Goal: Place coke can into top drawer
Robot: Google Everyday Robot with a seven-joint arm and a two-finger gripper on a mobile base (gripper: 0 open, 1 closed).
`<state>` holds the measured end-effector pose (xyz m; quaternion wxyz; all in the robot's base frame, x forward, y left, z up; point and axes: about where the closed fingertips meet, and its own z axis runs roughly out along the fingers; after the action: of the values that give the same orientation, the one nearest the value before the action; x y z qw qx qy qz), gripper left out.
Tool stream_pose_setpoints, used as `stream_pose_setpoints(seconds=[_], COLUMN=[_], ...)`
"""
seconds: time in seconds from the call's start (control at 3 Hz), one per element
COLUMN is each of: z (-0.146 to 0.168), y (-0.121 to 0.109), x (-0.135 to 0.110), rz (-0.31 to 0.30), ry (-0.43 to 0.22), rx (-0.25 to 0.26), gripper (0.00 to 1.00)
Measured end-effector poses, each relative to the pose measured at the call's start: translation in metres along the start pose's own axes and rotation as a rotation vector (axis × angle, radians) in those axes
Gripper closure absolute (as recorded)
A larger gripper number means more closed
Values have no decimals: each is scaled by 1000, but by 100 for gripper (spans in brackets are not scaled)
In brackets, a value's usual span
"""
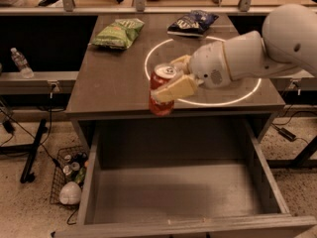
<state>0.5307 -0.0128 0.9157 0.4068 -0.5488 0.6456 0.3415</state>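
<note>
One coke can (159,106), upright, gripped across its middle by the gripper (167,82) - held up at the table (109,86) front edge, near the open top drawer (173,195), likely for lowering in.

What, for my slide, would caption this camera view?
Claw grips the can at the table's front edge, drawer open below.

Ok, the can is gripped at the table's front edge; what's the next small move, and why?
Probably carry it slightly forward, then down: the gripper holds the coke can upright at the table front edge, and the open top drawer lies empty just below.
</note>
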Motion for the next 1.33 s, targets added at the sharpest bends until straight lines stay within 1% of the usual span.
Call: stream_pose_setpoints(seconds=[0.33, 0.67, 1.0, 1.33], z=[-4, 12, 12, 18], y=[25, 45, 45, 46], x=[50, 108, 108, 110], rz=[21, -35, -36, -35], ry=[73, 139, 139, 130], rx=[-5, -54, -54, -76], gripper=[100, 100, 100, 100])
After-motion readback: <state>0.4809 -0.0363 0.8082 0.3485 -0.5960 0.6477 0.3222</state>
